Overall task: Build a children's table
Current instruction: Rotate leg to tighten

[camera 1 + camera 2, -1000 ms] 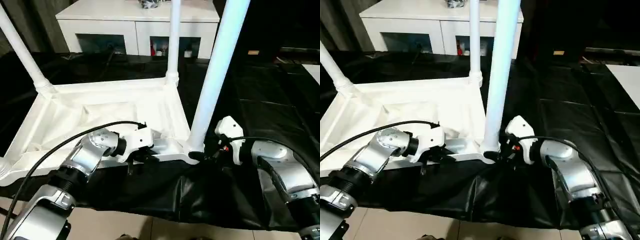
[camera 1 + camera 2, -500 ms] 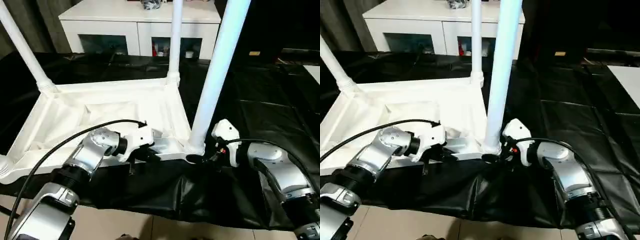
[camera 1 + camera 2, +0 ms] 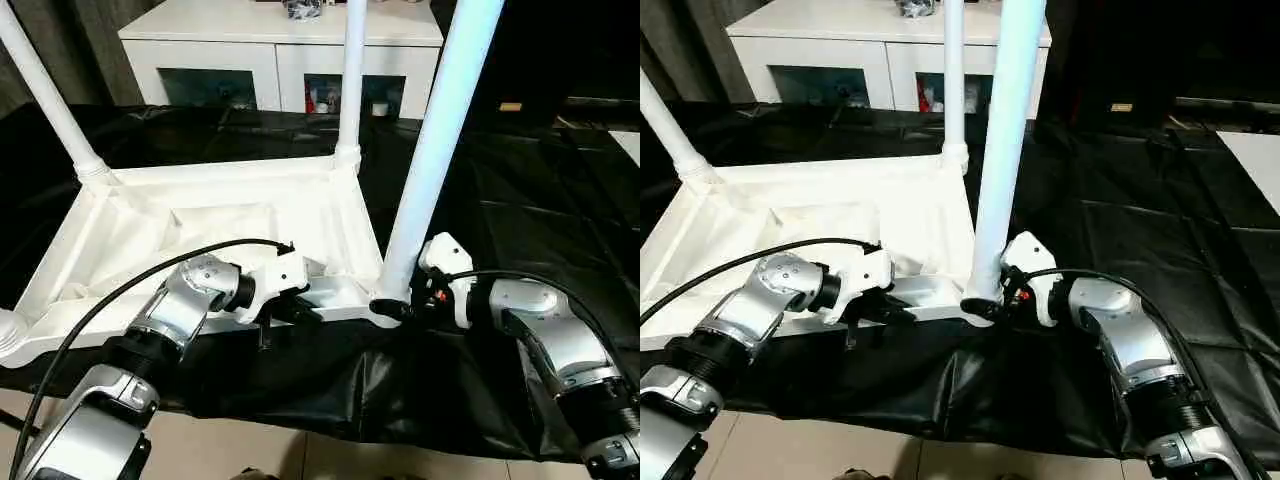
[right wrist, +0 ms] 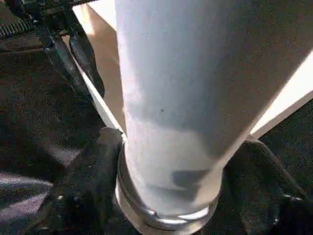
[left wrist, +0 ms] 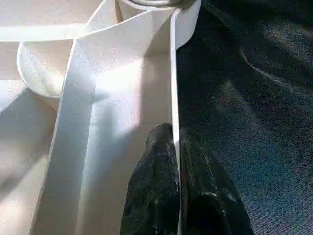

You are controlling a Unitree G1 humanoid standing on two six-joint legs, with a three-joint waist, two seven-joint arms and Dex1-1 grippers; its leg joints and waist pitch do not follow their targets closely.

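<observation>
An upturned white tabletop [image 3: 215, 235] lies ribbed side up on a bench draped in black sheeting [image 3: 500, 190], with the white cabinet [image 3: 280, 45] standing beyond its far edge. At the tabletop's near corner a long white leg [image 3: 430, 160] stands upright in its round socket [image 3: 385, 297]; two more legs rise from the tabletop's far corners [image 3: 349, 80] [image 3: 45, 95].

The step in hand looks like seating this near leg. It would go best with the leg kept plumb and driven or twisted straight down into the socket while the tabletop is held from sliding.

The right tool [image 3: 990, 303] sits at the leg's base, its black fingers [image 4: 85, 181] standing either side of the leg, partly open; whether they are pressing on it cannot be told. The left tool [image 3: 300, 312] is closed, pinching the tabletop's thin near rim [image 5: 173, 98] between its fingers [image 5: 156, 186], just beside that socket.
</observation>
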